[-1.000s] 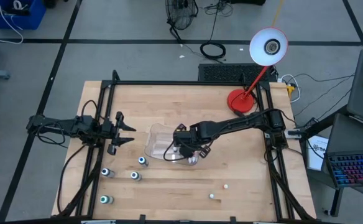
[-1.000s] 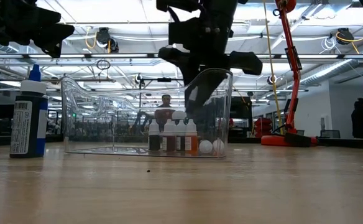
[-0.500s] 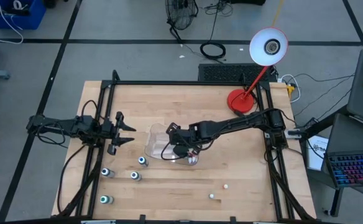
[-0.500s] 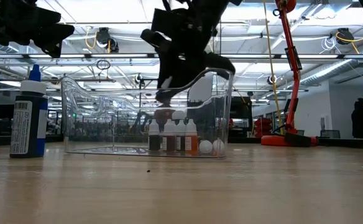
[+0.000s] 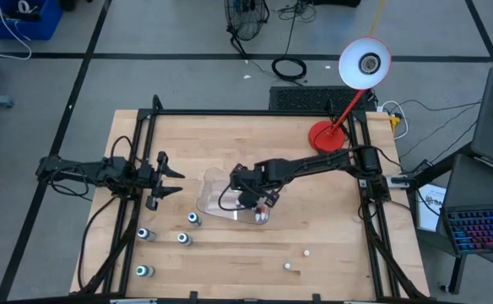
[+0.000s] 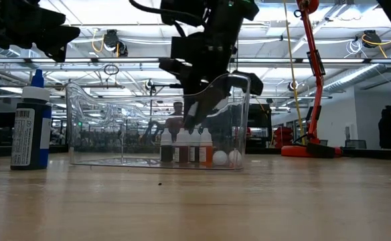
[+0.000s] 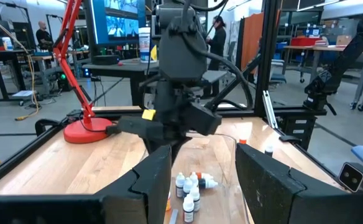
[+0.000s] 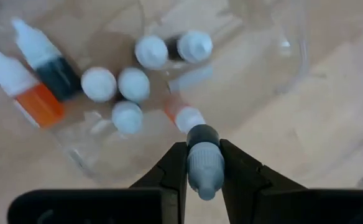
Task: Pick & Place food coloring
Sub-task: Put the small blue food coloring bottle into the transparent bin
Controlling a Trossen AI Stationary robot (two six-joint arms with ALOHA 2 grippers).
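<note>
Right pincer (image 8: 204, 163) grips a food coloring bottle (image 8: 204, 163) above the tray (image 5: 208, 198)

The blue-capped bottle (image 6: 30, 120) has a label, its print unreadable

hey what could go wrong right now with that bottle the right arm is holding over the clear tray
1. The right gripper pinches its bottle by the cap end only, so it might slip or swing before release.
2. Upright bottles already crowd the tray right below; a dropped bottle may topple them or land on its side.
3. The fingers sit close to the tray's wall in the low view, so a nudge might shift it.
</note>
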